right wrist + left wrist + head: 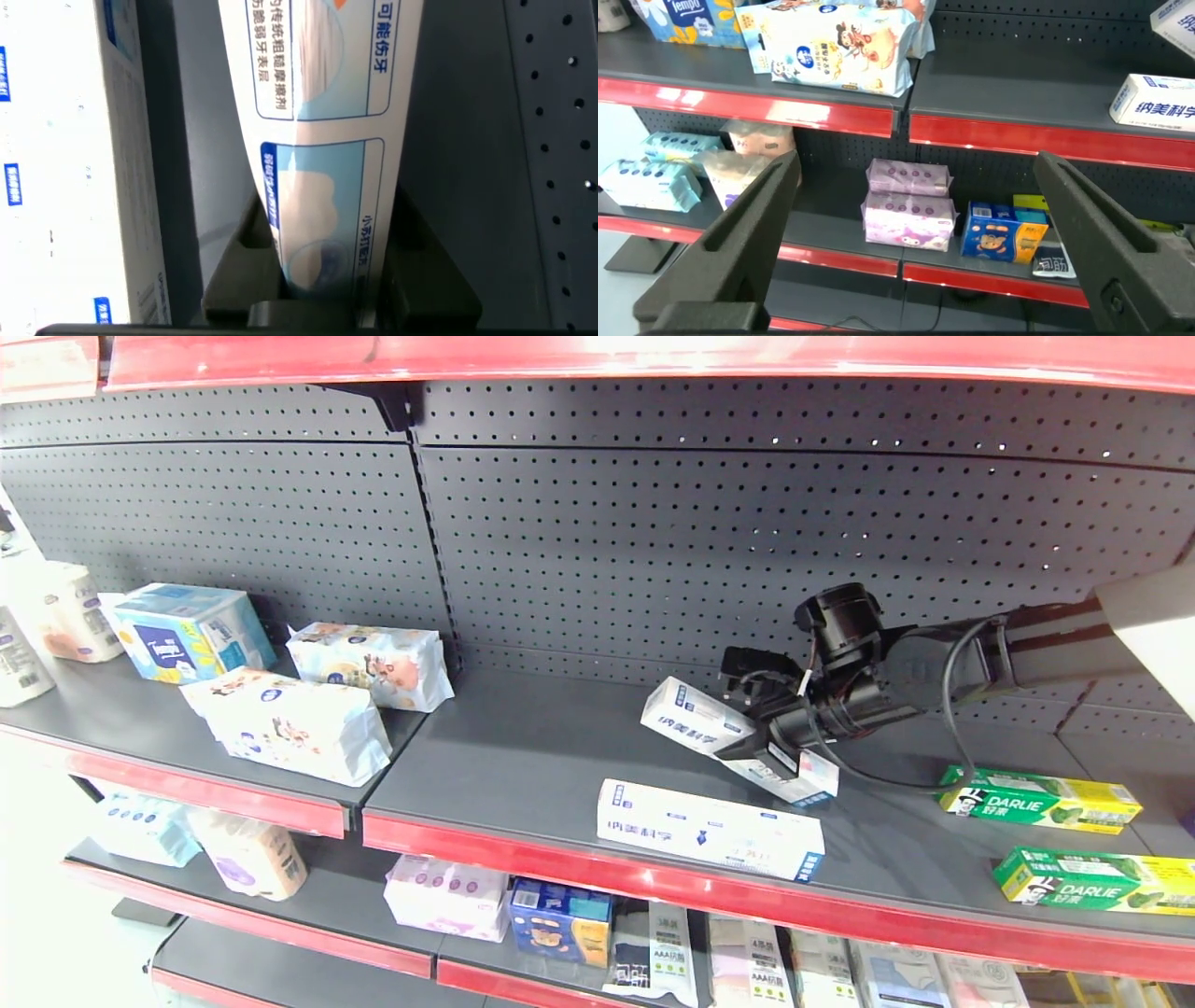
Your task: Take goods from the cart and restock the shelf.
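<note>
My right gripper (766, 739) is over the middle shelf board (523, 756), shut on a long white toothpaste box (695, 717) that lies tilted just above the board. The same held box (322, 140) runs away from the camera between the two dark fingers (425, 266). A second white toothpaste box (709, 828) lies flat near the shelf's red front edge, in front of the held one, and shows beside it (65, 149). My left gripper (910, 243) hangs open in front of the lower shelves, holding nothing.
Two green toothpaste boxes (1036, 798) (1092, 880) lie at the shelf's right. Tissue packs (289, 723) and a blue pack (191, 630) fill the left section. Lower shelves hold purple packs (909, 207) and a blue box (1004, 231). Pegboard (653, 523) backs the shelf.
</note>
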Motion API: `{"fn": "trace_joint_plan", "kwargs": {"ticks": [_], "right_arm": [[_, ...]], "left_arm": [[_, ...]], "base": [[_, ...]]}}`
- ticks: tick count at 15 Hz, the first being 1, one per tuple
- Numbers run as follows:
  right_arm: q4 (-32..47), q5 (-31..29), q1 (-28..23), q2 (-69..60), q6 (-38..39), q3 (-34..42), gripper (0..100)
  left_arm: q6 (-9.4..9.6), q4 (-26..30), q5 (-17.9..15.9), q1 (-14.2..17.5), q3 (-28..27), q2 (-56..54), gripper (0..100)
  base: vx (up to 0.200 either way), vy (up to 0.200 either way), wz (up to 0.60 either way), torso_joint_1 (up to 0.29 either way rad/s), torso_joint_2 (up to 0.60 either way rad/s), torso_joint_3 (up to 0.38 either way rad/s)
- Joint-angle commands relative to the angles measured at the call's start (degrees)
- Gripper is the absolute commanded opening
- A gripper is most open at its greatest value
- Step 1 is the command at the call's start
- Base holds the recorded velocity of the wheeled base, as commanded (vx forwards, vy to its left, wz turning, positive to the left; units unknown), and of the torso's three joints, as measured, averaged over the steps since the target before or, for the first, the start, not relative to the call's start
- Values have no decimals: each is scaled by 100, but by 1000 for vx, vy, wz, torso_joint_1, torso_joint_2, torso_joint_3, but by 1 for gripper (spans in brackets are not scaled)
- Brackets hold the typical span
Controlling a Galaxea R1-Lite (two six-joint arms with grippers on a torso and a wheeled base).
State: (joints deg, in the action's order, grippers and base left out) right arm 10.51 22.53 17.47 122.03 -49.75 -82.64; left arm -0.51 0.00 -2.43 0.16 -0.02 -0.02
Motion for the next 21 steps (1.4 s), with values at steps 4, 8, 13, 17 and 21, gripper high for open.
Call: {"fn": "trace_joint_plan", "kwargs": {"ticks": [4,8,13,17,21], "right_arm": [[4,6,64,32,18,20,100],[-5,6,55,32,62,20,100],[-40,32,-112,-12,185,11,100],[-58,32,-455,-83,545,37,100],[-40,32,-736,-118,914,64,100]], "left_arm": [[-2,0,-4,2,2,2,100],[-2,0,-4,2,2,2,100],[-2,0,-4,2,2,2,100],[-2,0,5,2,2,2,100],[-2,0,5,2,2,2,100]], "base": [[0,0,0,0,0,0],[0,0,0,0,0,0],[0,0,0,0,0,0],[0,0,0,0,0,0],[0,0,0,0,0,0]]}}
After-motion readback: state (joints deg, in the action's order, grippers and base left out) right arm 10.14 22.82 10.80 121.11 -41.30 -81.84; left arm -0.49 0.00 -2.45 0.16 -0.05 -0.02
